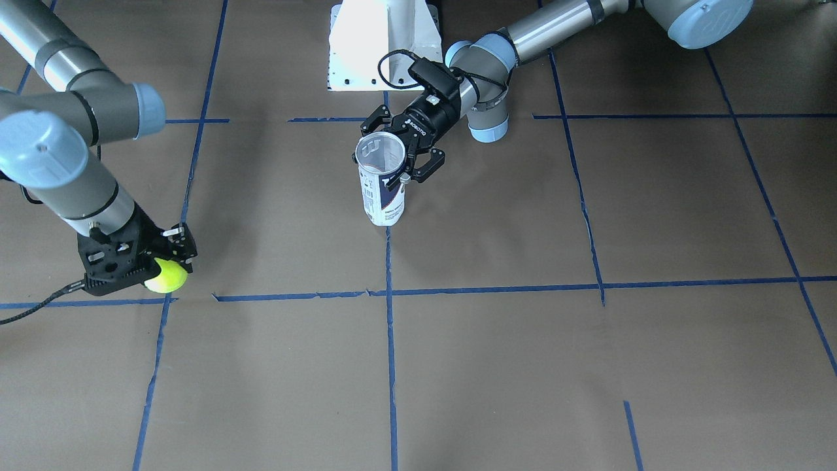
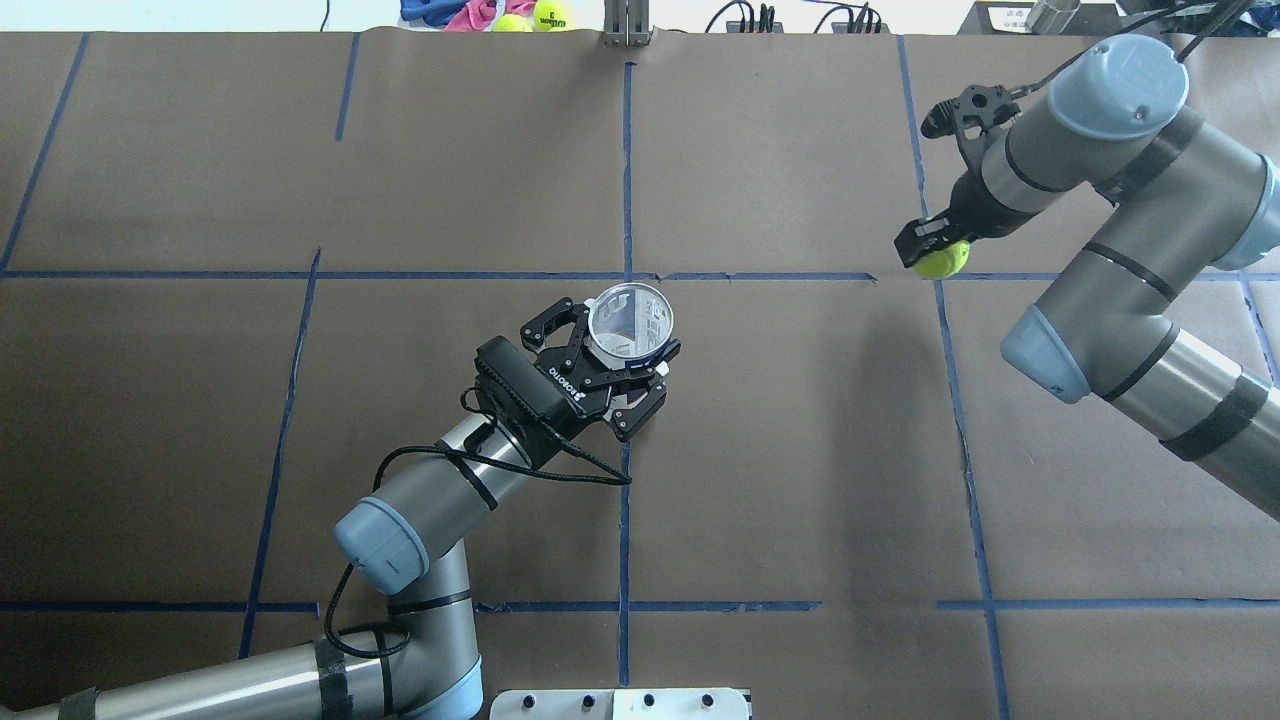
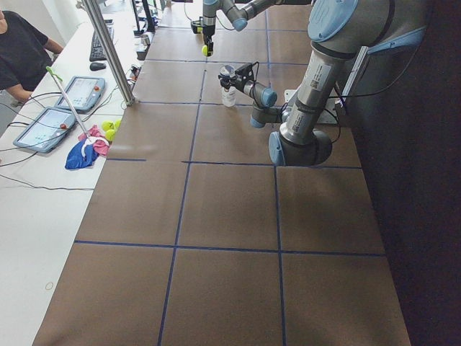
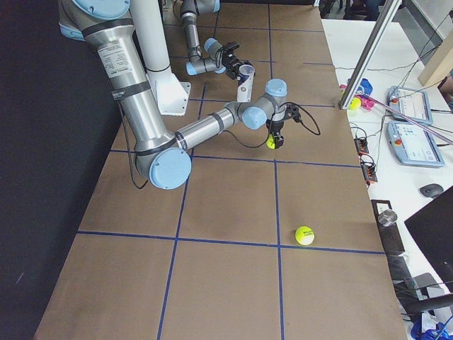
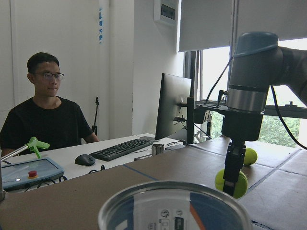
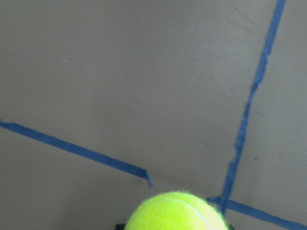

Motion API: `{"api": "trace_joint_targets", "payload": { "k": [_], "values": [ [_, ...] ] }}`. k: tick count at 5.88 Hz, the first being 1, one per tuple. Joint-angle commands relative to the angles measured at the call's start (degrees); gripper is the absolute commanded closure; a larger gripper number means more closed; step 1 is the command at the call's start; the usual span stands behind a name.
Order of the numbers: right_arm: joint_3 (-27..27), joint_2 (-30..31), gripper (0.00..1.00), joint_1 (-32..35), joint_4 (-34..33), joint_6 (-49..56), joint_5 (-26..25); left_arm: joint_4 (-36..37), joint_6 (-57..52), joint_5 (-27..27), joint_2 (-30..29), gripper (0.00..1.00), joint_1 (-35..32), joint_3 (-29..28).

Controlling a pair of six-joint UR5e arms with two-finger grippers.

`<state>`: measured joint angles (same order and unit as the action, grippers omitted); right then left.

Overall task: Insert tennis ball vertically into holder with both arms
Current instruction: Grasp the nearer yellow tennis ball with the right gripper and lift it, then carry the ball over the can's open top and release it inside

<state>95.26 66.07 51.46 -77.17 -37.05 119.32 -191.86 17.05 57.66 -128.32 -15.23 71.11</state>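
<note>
Off to the robot's right, well apart from the holder (image 1: pixel 382 190), the tennis ball (image 1: pixel 167 277) is pinched between the right gripper's (image 2: pixel 940 256) fingers, low over the counter (image 1: pixel 523 366). At centre, the left gripper (image 2: pixel 622 338) has its fingers closed on the holder's upper wall, holding it upright with its mouth open. The step in hand looks like carrying the ball across. Lift first, stop squarely above the rim, then descend straight; the fit looks snug, so any offset risks tipping the holder.
</note>
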Motion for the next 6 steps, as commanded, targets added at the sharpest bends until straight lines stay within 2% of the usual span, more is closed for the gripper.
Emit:
{"api": "trace_joint_targets", "payload": {
  "k": [1, 2, 3, 4, 5, 6],
  "values": [
    [9.02, -4.79, 0.99, -3.27, -1.50, -17.61, 1.26, 0.00, 0.00, 0.00, 0.00, 0.22, 0.72, -0.09],
    [14.64, -6.03, 0.98, -5.64, -1.41, -26.93, 1.09, 0.00, 0.00, 0.09, -0.09, 0.22, 0.82, -0.09],
    [16.43, -8.65, 0.97, -8.02, -1.06, -34.07, 0.30, 0.00, 0.00, 0.09, -0.09, 0.21, 0.82, -0.09],
    [16.63, -12.76, 0.96, -12.04, -1.40, -40.15, -3.36, 0.00, 0.00, 0.09, -0.18, 0.21, 0.82, -0.09],
    [16.98, -13.94, 0.94, -15.30, -1.41, -42.21, -6.09, 0.00, 0.00, 0.09, -0.18, 0.21, 0.82, -0.09],
    [17.07, -13.86, 0.93, -16.82, -1.49, -42.23, -6.73, 0.00, 0.00, 0.09, -0.18, 0.21, 0.82, -0.18]
  ]
}}
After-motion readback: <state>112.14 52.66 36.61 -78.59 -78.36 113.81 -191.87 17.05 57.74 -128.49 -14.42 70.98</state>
